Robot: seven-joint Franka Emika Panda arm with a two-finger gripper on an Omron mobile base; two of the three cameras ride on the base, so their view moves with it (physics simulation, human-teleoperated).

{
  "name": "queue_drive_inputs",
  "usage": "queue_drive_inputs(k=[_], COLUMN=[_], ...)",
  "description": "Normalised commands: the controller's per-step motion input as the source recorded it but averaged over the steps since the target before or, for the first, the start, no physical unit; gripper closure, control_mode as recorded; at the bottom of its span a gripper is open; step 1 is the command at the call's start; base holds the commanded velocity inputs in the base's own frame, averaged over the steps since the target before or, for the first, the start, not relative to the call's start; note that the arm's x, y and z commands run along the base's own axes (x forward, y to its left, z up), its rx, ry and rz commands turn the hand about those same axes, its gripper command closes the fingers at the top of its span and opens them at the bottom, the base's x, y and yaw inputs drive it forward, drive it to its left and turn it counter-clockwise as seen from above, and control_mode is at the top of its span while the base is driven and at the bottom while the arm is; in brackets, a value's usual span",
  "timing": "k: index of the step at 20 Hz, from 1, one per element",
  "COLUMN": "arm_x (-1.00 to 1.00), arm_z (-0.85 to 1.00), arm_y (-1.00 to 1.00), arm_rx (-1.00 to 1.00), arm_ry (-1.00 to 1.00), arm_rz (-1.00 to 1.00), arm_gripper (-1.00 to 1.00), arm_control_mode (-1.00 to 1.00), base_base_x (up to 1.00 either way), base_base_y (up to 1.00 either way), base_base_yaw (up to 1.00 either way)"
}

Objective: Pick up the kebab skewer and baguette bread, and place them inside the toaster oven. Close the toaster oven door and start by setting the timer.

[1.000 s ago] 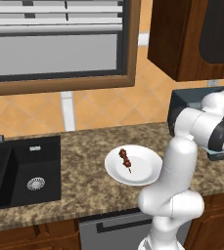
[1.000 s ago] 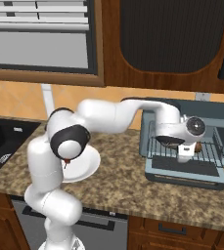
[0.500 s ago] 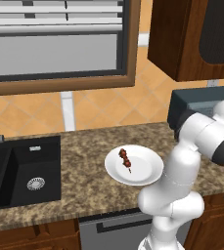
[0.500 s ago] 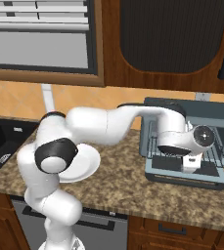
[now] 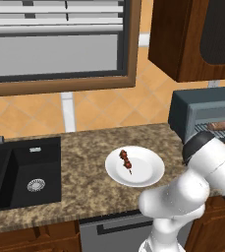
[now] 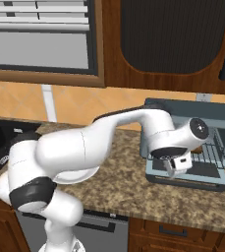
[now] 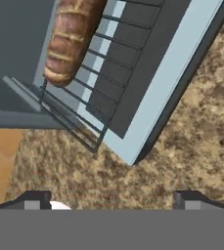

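hand view: baguette bread [image 7: 70, 39] on toaster oven [image 7: 15, 58] rack

Base cameras flank the arm; hand camera perhaps nearest toaster oven [image 7: 15, 73].

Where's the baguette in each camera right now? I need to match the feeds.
Left base view: the baguette lies on the rack inside the toaster oven, far right edge.
Right base view: I cannot make it out; the arm covers much of the oven opening.
Hand view: baguette at top left, on the rack.
Shared landmark: the toaster oven.
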Motion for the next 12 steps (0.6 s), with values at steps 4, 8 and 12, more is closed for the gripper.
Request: queue_drive_inputs(k=[4, 8, 12], arm_x=[-0.39, -0.20, 0.00], arm_z=[0.27, 0.21, 0.03], arm_y=[1.00, 1.00, 1.00], arm_rx=[-0.11, -0.10, -0.08], arm_ry=[0.17, 0.20, 0.20], arm_rz=[0.37, 0.40, 0.43], arm_gripper=[-1.00, -1.00, -1.00], arm_control_mode=[-1.00, -1.00, -1.00], base_base_x=[0.00, 0.00, 0.00], base_base_y=[0.00, 0.00, 0.00], base_base_yaw=[0.00, 0.00, 0.00])
